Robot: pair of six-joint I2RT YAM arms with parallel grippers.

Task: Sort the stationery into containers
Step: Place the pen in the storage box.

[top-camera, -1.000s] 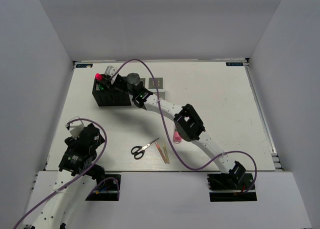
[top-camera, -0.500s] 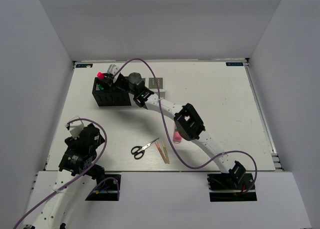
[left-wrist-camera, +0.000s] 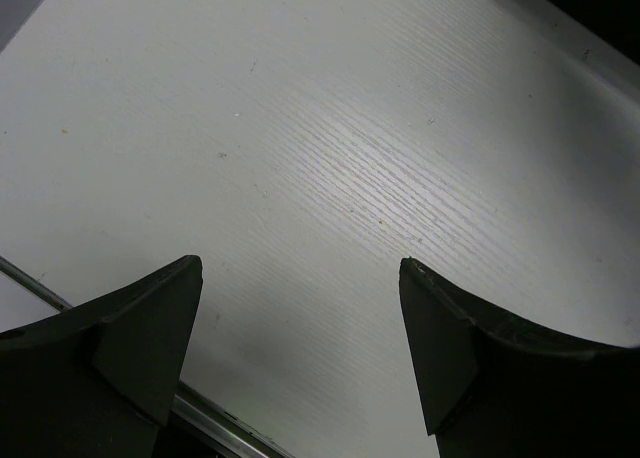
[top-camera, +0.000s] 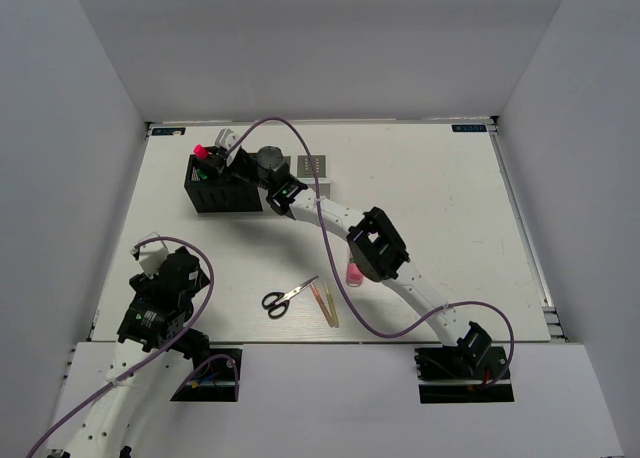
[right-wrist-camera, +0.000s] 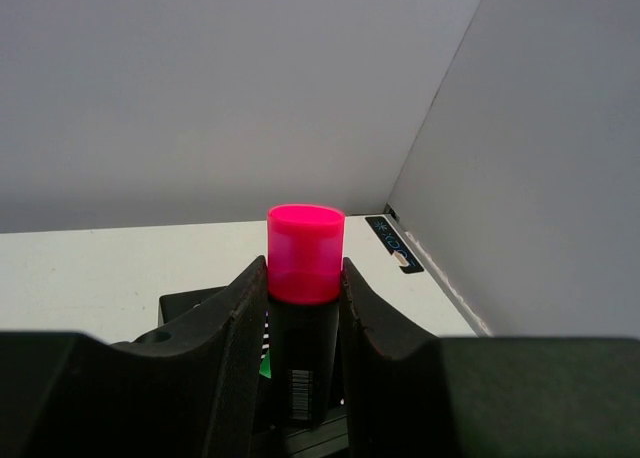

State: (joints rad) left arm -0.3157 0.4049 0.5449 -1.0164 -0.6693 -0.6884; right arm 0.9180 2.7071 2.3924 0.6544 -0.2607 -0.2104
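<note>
The right arm reaches across the white table (top-camera: 430, 198) to its far left part. There the right gripper (right-wrist-camera: 303, 298) has its jaws pressed on both sides of a short black marker with a pink cap (right-wrist-camera: 305, 253). It holds the marker upright at the far left corner of the black perforated box organizer (top-camera: 228, 193). Whether the marker's lower end is inside a compartment cannot be told. A green cap (top-camera: 203, 175) shows inside the organizer.

The light grey perforated organizer (top-camera: 310, 165) stands just beside the black one, partly hidden by the arm. The black-handled scissors (top-camera: 288, 297) and two thin yellow-pink sticks (top-camera: 325, 304) lie near each other on the near part of the table. The pink tube-like pen (top-camera: 354, 271) lies by the right arm's elbow.

The left gripper (left-wrist-camera: 300, 278) hangs over bare table at the near left, its jaws wide apart with nothing between them.
</note>
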